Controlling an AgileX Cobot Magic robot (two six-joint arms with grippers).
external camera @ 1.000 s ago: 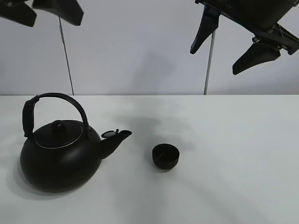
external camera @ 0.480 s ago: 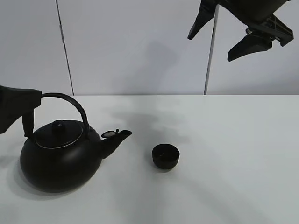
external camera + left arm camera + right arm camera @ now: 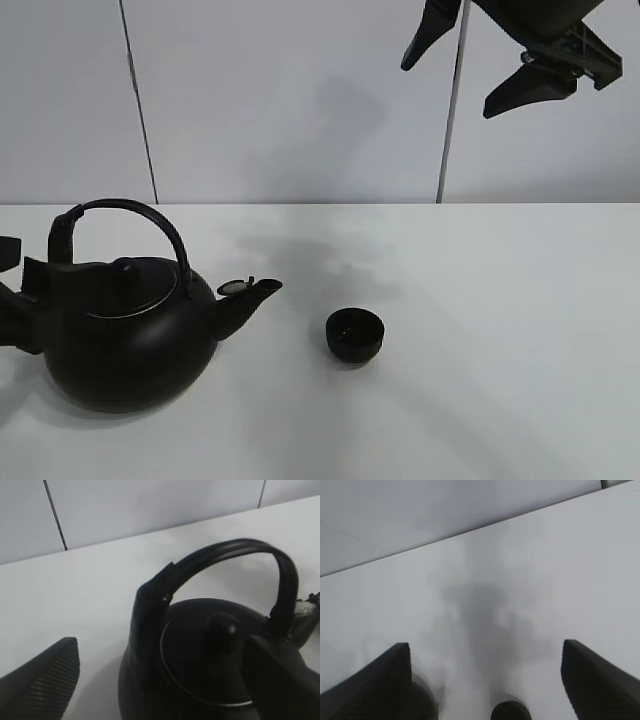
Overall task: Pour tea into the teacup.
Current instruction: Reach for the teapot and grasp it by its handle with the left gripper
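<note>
The black round kettle (image 3: 130, 340) with an arched handle (image 3: 140, 212) stands at the table's left, its spout pointing right. The small black teacup (image 3: 354, 334) stands upright a little to the right of the spout. My left gripper (image 3: 15, 285) is open at the left edge, low beside the kettle's body and below the handle's rear end, holding nothing. In the left wrist view its open gripper (image 3: 160, 645) straddles the kettle (image 3: 200, 680) from behind the handle (image 3: 225, 555). My right gripper (image 3: 470, 70) hangs open and empty, high above the table's right. The right wrist view shows that gripper (image 3: 485, 645) far above the teacup (image 3: 510, 712).
The white table (image 3: 500, 330) stretches to the right of the cup. A pale wall with two thin dark vertical seams (image 3: 140, 110) rises behind it.
My left gripper has come down from the top left to the kettle's left side, close beside its body. My right gripper has risen slightly. Kettle and cup have not moved.
</note>
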